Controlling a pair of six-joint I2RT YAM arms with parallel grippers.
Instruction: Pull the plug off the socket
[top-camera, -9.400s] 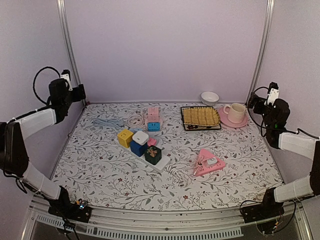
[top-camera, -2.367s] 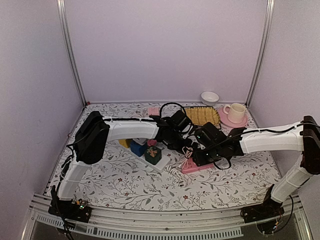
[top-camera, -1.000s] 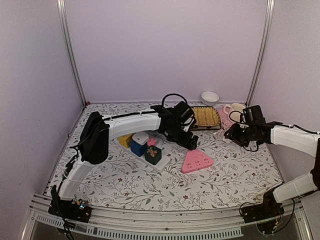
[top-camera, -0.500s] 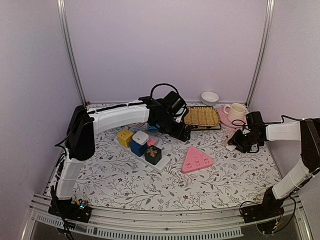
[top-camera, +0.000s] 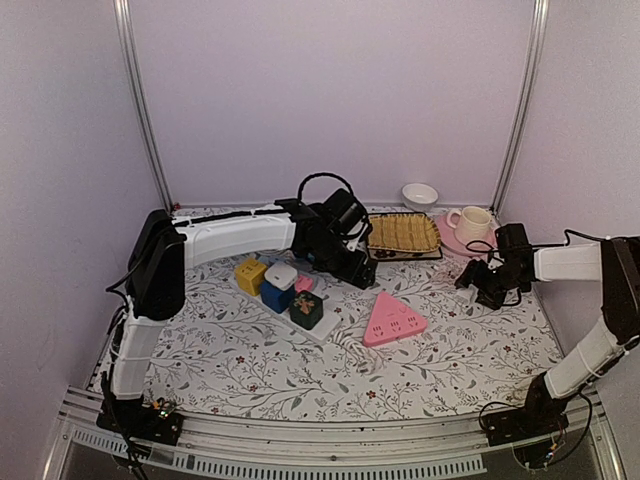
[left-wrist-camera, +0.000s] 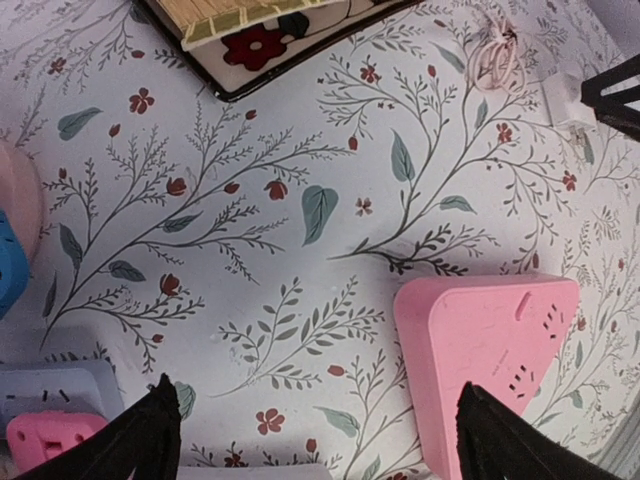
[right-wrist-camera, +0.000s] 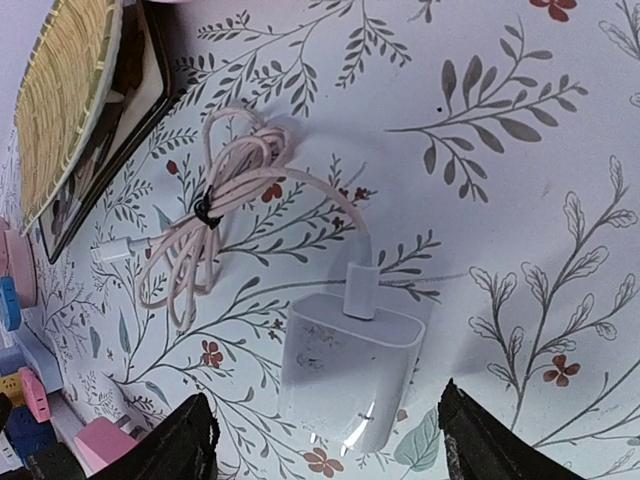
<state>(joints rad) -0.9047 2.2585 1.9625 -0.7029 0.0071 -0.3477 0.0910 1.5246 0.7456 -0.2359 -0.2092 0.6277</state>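
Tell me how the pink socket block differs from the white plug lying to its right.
The socket block is pink, flat and triangular; the plug is white and boxy. The plug trails a coiled pink cable; the socket block shows only empty slots. Both lie flat on the floral table, apart.

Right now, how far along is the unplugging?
Done: the pink triangular socket strip has no plug in it; the white charger plug, with its coiled pink cable, lies on the table apart from it. In hand: nothing, right gripper open over the plug, left gripper open. Left: probably the plugs on the white power strip.
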